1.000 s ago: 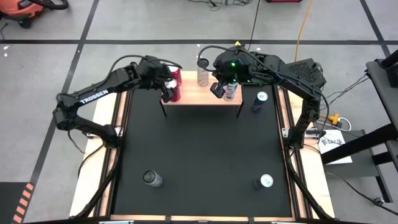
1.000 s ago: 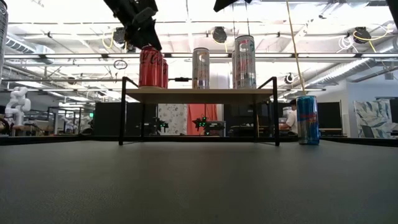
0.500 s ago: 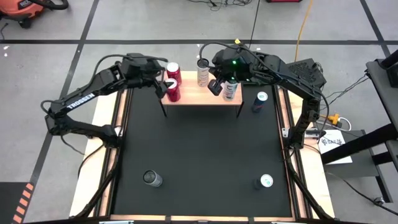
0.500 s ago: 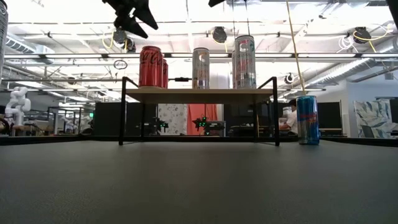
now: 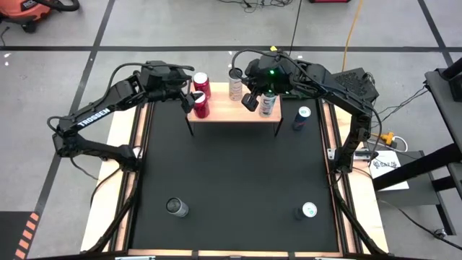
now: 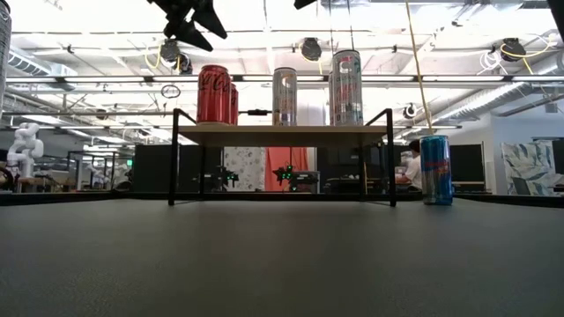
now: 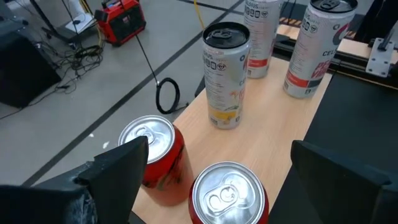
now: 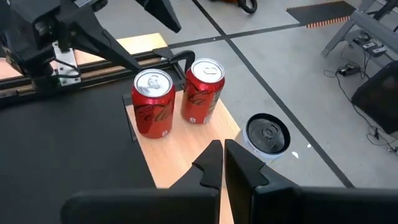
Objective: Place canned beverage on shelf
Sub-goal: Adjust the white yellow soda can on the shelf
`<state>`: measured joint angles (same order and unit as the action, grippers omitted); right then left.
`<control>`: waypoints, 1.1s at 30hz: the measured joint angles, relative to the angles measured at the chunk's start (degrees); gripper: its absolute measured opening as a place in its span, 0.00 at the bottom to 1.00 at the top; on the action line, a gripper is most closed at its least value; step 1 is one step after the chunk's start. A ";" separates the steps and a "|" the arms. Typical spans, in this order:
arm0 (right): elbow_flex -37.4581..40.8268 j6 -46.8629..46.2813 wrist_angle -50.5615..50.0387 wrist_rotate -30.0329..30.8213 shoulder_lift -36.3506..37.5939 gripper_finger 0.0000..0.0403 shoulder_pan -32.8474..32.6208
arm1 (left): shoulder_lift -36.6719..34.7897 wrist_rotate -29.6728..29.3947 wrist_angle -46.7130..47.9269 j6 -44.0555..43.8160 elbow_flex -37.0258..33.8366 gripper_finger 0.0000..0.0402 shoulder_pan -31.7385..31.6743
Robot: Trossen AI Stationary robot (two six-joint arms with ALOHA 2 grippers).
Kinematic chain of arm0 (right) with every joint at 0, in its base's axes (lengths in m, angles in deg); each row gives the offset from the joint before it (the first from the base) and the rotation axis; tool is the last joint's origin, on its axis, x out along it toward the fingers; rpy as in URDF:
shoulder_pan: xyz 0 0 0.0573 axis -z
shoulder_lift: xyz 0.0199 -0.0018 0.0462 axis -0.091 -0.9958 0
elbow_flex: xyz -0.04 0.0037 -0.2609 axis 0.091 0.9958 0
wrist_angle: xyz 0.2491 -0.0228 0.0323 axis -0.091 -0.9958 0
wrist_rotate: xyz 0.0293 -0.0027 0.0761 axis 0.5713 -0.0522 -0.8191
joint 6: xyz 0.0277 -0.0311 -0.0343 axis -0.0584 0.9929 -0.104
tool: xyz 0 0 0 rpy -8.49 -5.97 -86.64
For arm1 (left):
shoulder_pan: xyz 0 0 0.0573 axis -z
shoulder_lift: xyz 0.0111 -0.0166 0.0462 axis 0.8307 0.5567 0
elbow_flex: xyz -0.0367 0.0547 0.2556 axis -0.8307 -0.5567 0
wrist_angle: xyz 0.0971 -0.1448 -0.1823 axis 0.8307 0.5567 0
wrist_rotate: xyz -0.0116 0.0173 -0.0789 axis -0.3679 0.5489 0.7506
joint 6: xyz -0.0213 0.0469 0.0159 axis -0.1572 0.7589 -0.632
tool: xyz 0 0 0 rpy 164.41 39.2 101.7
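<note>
The shelf (image 5: 234,113), a wood top on thin black legs, stands at the far middle of the black mat. Several cans stand upright on their bases on it: two red ones (image 5: 201,107) (image 5: 201,81) at its left end, a silver one (image 5: 235,85) and two white-and-red ones (image 5: 267,104). My left gripper (image 5: 189,97) hangs open above and just left of the red cans (image 7: 229,193), holding nothing. My right gripper (image 5: 250,101) is shut and hovers over the middle of the shelf (image 8: 186,162), touching nothing.
A blue can (image 5: 302,118) stands on the mat right of the shelf. A grey can (image 5: 177,208) and another can (image 5: 306,211) stand near the front edge. The middle of the mat (image 5: 238,173) lies bare. Wooden edges frame the mat.
My left gripper has risen. It stays open. The red can keeps upright on the shelf's left end.
</note>
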<state>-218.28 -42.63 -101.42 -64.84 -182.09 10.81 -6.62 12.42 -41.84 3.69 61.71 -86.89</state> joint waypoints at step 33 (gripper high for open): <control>0.00 -10.22 5.78 -2.93 0.00 0.00 -0.02 | -0.15 4.42 3.18 2.78 -0.02 0.34 0.48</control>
<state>-218.28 -52.85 -95.63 -67.77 -182.09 10.79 -6.78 16.83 -38.66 6.47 61.69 -86.41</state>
